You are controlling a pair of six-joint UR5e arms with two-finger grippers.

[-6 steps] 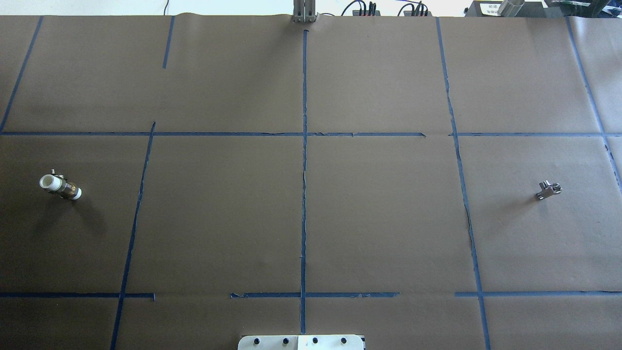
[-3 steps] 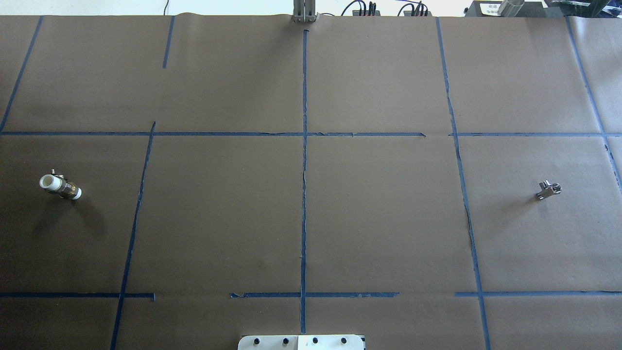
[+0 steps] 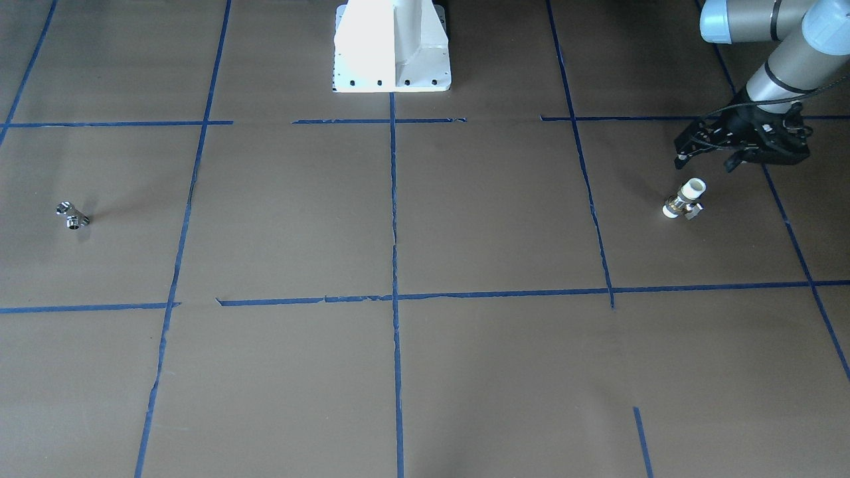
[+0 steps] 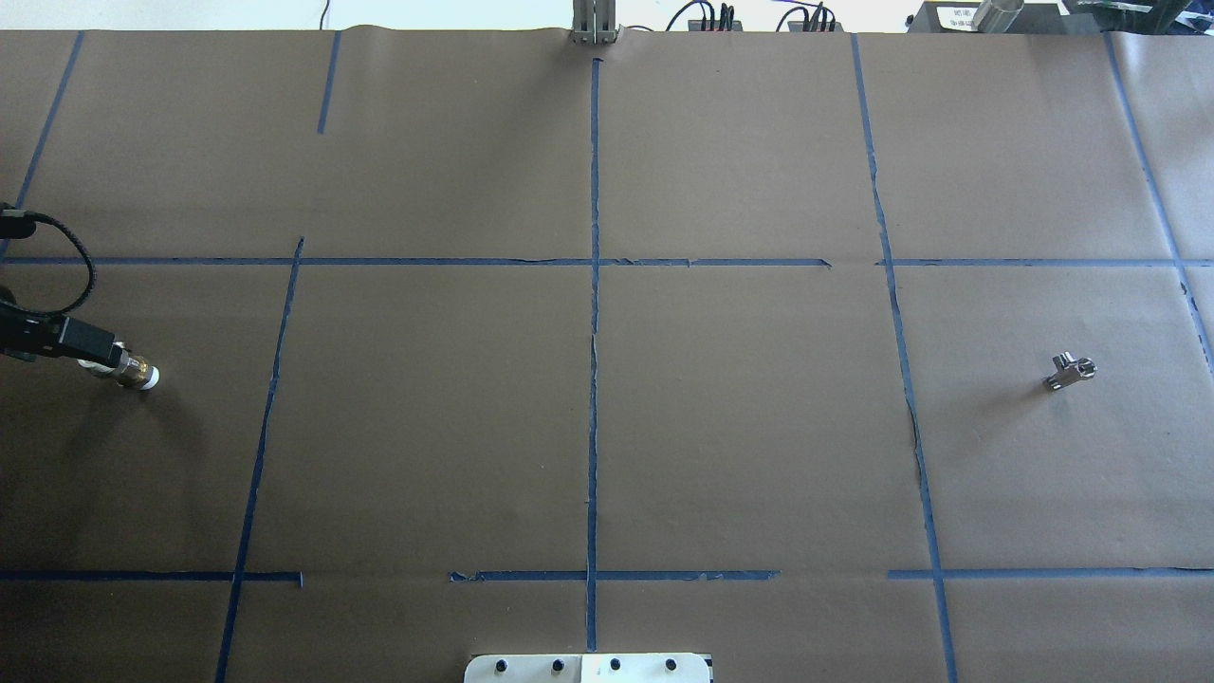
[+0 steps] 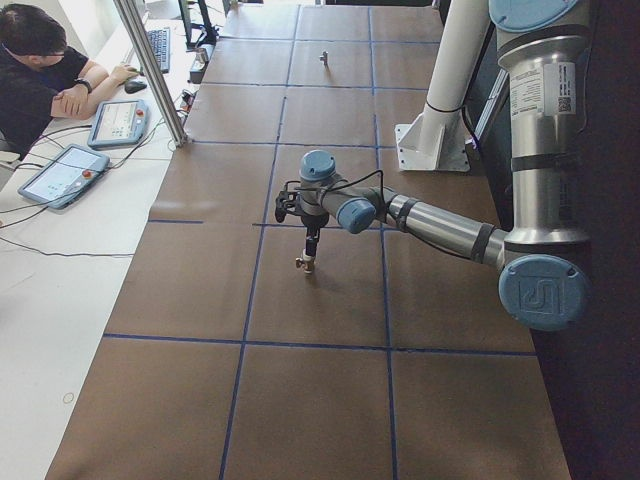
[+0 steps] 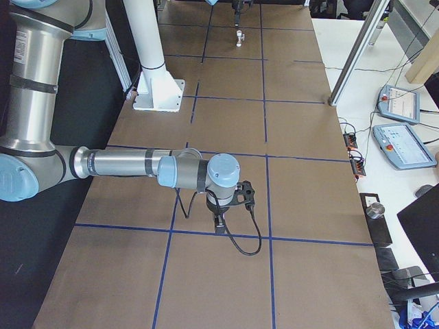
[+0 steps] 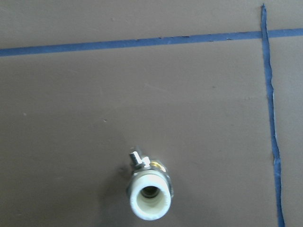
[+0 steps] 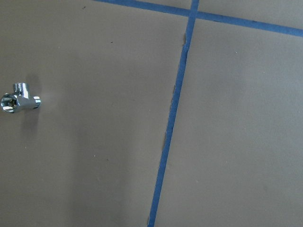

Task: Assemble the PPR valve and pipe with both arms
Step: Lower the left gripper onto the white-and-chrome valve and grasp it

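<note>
The PPR valve (image 3: 684, 199) lies on the brown paper at the robot's far left, with white collars and a brass middle. It also shows in the overhead view (image 4: 137, 373) and the left wrist view (image 7: 149, 191). My left gripper (image 3: 707, 162) hovers just above and behind it, open and empty, and enters the overhead view (image 4: 57, 337) over the valve's white end. The chrome T-shaped pipe (image 4: 1070, 370) lies at the far right and shows in the front view (image 3: 72, 216) and the right wrist view (image 8: 19, 100). My right gripper (image 6: 221, 223) shows only in the right view and from the side, empty, so I cannot tell whether it is open or closed.
The white pedestal base (image 3: 392, 46) stands at the robot's edge of the table. Blue tape lines (image 4: 594, 285) cross the brown paper. An aluminium post (image 4: 593, 24) stands at the far edge. An operator (image 5: 40, 75) and tablets (image 5: 60, 172) are beside the table.
My left gripper has come into the overhead view from the left edge and now covers the valve's white end. The valve and pipe have not moved.
</note>
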